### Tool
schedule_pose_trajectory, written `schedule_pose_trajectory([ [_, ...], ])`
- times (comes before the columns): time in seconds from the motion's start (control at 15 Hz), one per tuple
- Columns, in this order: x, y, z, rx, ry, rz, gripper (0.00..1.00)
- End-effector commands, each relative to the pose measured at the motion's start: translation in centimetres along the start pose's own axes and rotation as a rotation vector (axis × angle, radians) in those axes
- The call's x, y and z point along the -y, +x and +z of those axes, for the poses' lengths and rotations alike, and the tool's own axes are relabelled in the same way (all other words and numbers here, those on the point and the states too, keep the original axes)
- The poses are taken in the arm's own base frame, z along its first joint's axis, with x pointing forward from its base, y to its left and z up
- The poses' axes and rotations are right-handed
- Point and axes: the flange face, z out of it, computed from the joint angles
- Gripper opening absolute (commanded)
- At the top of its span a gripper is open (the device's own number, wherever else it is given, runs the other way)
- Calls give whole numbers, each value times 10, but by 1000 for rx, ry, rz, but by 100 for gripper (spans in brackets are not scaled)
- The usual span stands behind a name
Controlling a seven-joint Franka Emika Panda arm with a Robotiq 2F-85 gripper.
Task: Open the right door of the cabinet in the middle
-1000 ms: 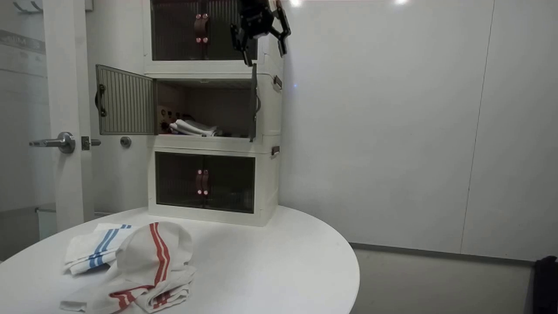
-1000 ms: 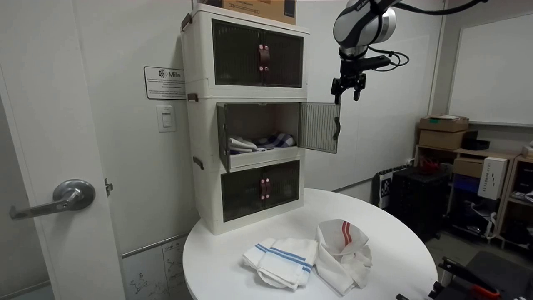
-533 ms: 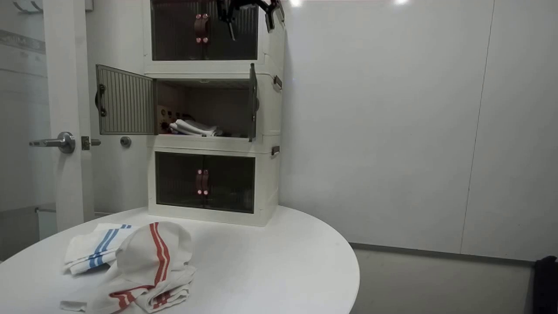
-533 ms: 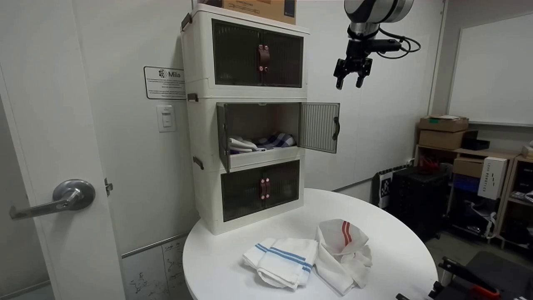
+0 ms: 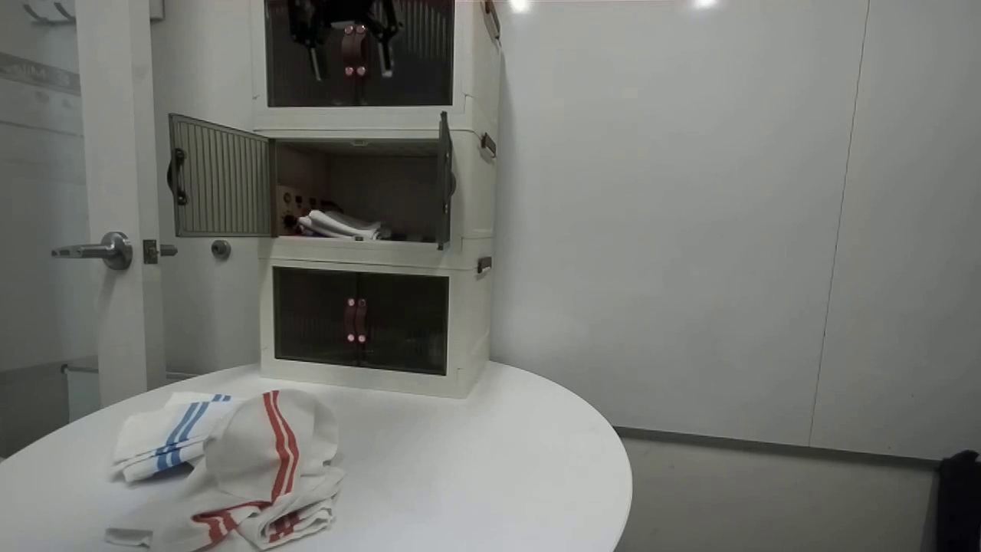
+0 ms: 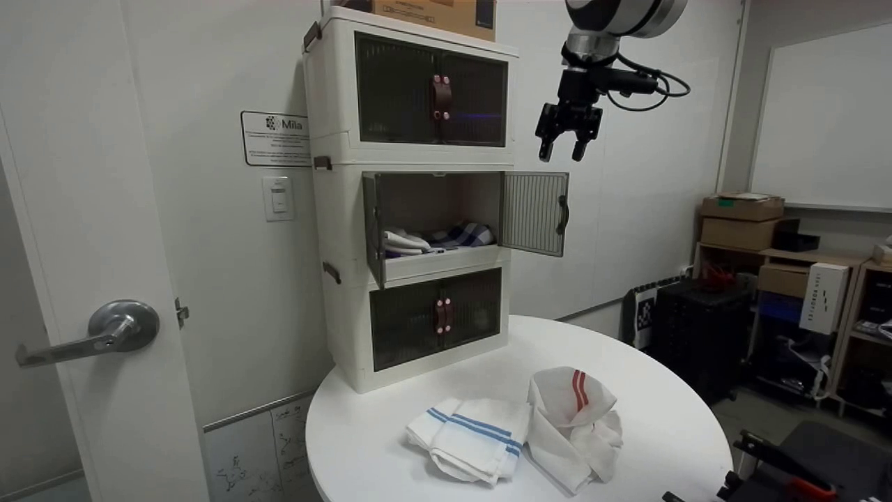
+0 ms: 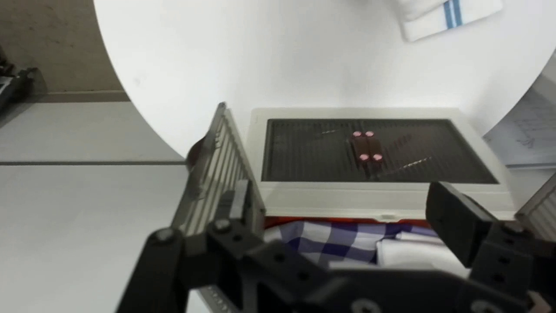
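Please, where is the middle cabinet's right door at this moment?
In an exterior view, the right door stands swung open at the right side of the middle cabinet, with the gripper above it in the picture.

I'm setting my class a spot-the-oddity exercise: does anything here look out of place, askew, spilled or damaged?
Only the red-striped towel stands out, mildly: it lies bunched up on the table, while the blue-striped towel beside it is folded flat. I see no spill or damage.

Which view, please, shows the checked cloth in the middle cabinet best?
The wrist view: the checked cloth appears largest, its squares distinct, though partly behind the claw. The exterior views show it smaller or unrecognisable.
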Motion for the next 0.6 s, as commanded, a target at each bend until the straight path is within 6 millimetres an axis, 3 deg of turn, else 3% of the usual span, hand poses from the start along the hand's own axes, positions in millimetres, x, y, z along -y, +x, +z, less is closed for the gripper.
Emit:
schedule_pose_trajectory([
  [0.0,54,-26,16,9,52,-77,100],
  [0.2,98,-42,31,21,63,-144,100],
  [0.27,83,-27,30,40,49,-130,100],
  [0.4,100,-35,36,45,54,-154,100],
  [0.53,101,-38,36,45,54,-156,100],
])
